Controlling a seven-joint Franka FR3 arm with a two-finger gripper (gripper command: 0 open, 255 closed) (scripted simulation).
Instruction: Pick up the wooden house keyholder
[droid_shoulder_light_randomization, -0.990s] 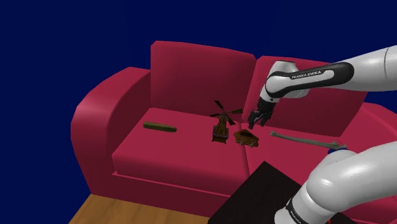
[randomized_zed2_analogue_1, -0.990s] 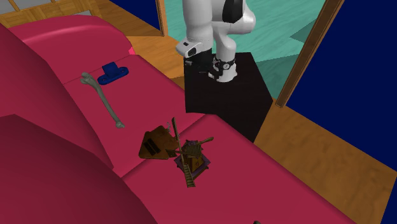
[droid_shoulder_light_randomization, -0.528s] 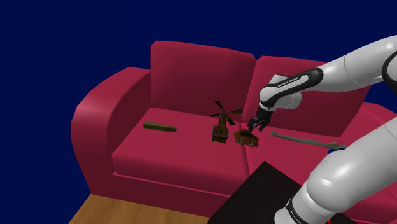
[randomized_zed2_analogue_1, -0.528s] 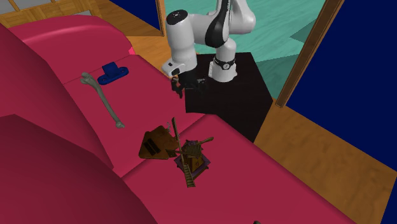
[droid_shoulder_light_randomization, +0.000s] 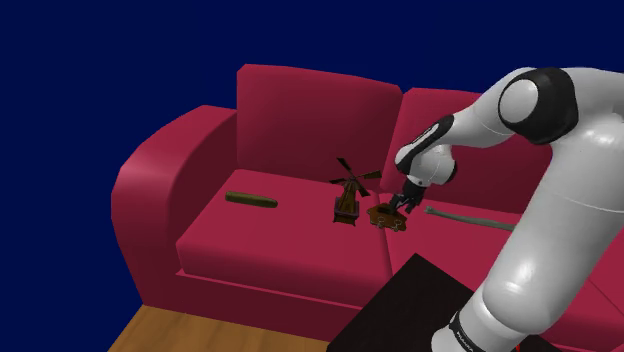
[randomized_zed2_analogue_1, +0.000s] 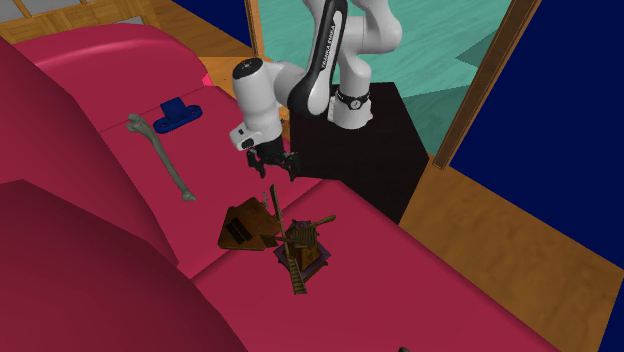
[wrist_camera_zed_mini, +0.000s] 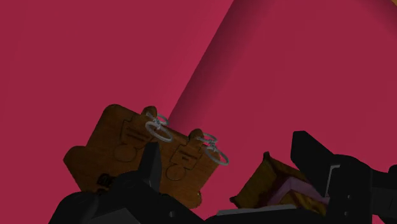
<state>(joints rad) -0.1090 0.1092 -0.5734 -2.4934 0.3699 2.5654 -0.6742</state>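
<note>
Red sofa cushion (droid_shoulder_light_randomization: 250, 235): wooden house keyholder (wrist_camera_zed_mini: 130, 149) lay flat just below the gripper (wrist_camera_zed_mini: 229, 147) (jaws wide, empty), offset toward one finger (wrist_camera_zed_mini: 151, 168).

The arm (droid_shoulder_light_randomization: 558, 235) has smooth, rounded white shells with dark bands at the joints, black blocky fingers (wrist_camera_zed_mini: 313, 158), and sits on a black box stand (droid_shoulder_light_randomization: 398, 312).
</note>
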